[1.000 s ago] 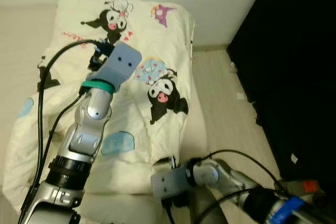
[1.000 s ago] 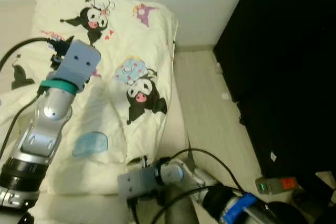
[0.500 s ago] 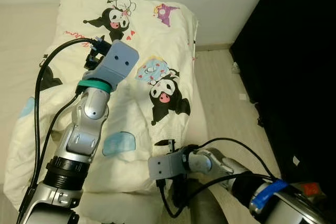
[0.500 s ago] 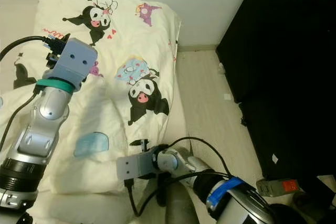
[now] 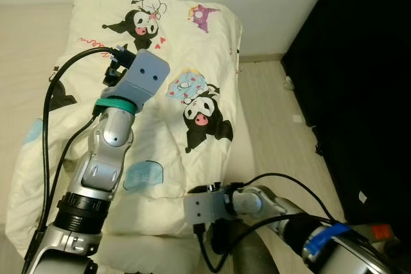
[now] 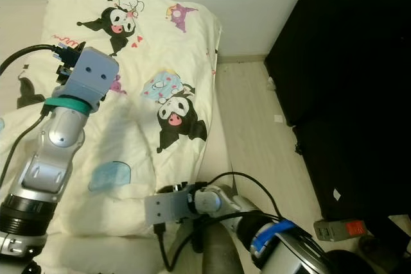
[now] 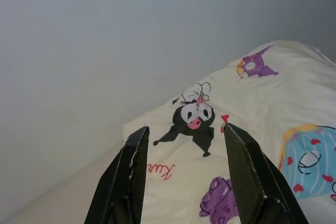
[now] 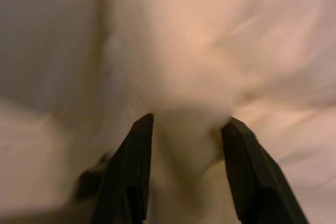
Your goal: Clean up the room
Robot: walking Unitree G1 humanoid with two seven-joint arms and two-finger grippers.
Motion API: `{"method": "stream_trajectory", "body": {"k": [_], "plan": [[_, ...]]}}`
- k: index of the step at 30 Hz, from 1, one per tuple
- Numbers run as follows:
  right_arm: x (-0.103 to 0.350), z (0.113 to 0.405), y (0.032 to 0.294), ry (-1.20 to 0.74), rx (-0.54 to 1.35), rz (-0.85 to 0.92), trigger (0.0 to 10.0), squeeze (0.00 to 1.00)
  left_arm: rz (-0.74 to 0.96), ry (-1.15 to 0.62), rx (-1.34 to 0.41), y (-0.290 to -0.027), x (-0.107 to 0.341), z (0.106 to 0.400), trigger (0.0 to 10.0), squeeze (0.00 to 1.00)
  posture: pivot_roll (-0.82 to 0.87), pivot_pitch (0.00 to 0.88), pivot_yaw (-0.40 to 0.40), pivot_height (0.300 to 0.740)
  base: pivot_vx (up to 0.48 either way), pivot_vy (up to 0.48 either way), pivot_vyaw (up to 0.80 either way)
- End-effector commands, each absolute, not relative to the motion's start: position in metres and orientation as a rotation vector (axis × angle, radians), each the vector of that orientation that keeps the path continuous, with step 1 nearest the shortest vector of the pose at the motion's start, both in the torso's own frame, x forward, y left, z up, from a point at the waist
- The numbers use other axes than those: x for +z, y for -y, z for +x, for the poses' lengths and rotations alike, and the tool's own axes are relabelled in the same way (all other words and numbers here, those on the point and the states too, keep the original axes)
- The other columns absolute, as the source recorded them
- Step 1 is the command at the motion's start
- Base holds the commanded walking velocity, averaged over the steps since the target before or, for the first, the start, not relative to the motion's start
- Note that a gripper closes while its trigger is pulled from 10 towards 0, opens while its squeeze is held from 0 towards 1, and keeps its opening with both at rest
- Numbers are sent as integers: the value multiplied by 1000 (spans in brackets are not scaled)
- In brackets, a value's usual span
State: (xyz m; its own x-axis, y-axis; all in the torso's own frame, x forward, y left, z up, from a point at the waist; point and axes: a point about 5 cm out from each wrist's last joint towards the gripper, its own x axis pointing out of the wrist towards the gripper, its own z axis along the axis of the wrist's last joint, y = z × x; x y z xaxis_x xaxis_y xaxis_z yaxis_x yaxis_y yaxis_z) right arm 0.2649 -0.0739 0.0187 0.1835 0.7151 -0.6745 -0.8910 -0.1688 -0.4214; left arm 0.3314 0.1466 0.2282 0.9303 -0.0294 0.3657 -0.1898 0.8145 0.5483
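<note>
A: Where is the quilt (image 5: 180,94)?
B: Spread on the bed, by the wall.
A: Left claw (image 7: 184,174)?
B: Raised above the quilt, 2 fingers apart, holding nothing.
A: Right claw (image 8: 184,156)?
B: At the quilt's near edge, fingers apart with cloth bunched between them.

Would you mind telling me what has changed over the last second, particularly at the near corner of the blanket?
The right gripper has pushed in at the near corner of the cartoon-print blanket, and its fingers now have a fold of the fabric between them. The left gripper stays raised and open above the blanket. The blanket's upper part and the dark cabinet look unchanged; the camera shifted slightly.
</note>
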Motion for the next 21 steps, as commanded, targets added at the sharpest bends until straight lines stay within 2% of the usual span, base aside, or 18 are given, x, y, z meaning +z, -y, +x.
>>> {"method": "stream_trajectory", "body": {"k": [1, 3, 6, 7, 8, 10, 12, 14, 17, 21], "plan": [[11, 255, 77, -276, 1487, -968, 0, 0, 633, 361, 81, -145, 224, 329, 10000, 0, 17, 269, 6, 740, 0, 0, 0], [8, 249, 87, -314, 1528, -977, 0, 0, 631, 361, 81, -145, 224, 329, 10000, 0, 13, 270, 5, 740, 0, 0, 0], [4, 226, 124, -457, 1648, -1013, 0, 0, 627, 359, 83, -146, 223, 329, 10000, 0, -3, 272, -1, 740, 0, 0, 0], [4, 226, 124, -457, 1648, -1013, 0, 0, 627, 359, 83, -146, 223, 329, 10000, 0, -3, 272, -1, 740, 0, 0, 0], [6, 219, 136, -509, 1671, -1024, 0, 0, 626, 359, 83, -146, 223, 330, 10000, 0, -7, 273, -2, 740, 0, 0, 0], [6, 219, 136, -509, 1671, -1024, 0, 0, 626, 359, 83, -146, 223, 330, 10000, 0, -7, 273, -2, 740, 0, 0, 0], [10, 209, 158, -609, 1697, -1064, 0, 0, 623, 357, 83, -145, 222, 330, 10000, 0, -18, 277, -2, 740, 0, 0, 0], [10, 209, 158, -609, 1697, -1064, 0, 0, 623, 357, 83, -145, 222, 330, 10000, 0, -18, 277, -2, 740, 0, 0, 0], [20, 195, 187, -738, 1715, -1128, 0, 0, 620, 356, 80, -144, 222, 330, 10000, 0, -20, 278, 1, 740, 0, 0, 0], [22, 193, 190, -750, 1714, -1135, 0, 0, 619, 356, 80, -144, 222, 330, 10000, 0, -20, 278, 1, 740, 0, 0, 0]]}}
